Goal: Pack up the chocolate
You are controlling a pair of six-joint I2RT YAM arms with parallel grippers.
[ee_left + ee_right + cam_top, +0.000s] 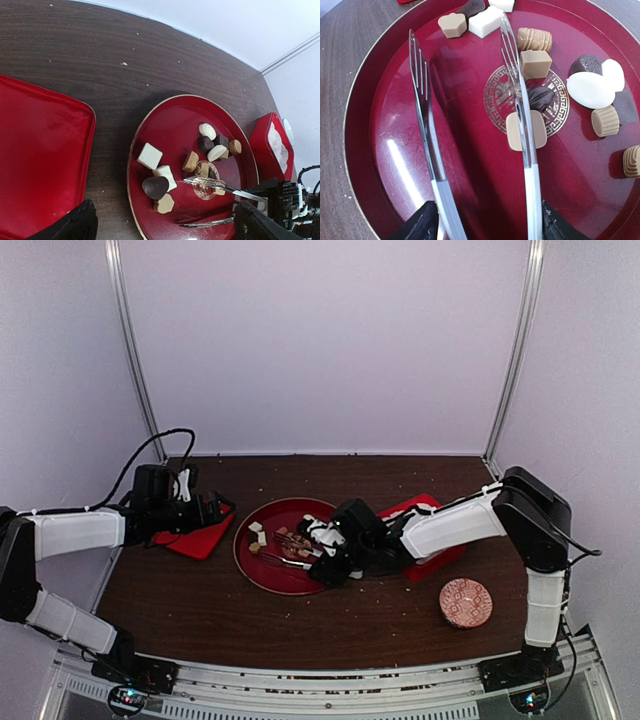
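The chocolates lie scattered on the round red plate at the centre of the counter. The right hand pinches metal tongs, whose arms are spread over the plate, one crossing a tan square. The left hand, fingers spread wide, hovers over a red tray at left.

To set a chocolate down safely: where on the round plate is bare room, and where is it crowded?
Bare: the plate between its rim and the tongs' nearer arm, and between both arms. Crowded: past the other arm, where the chocolates cluster.
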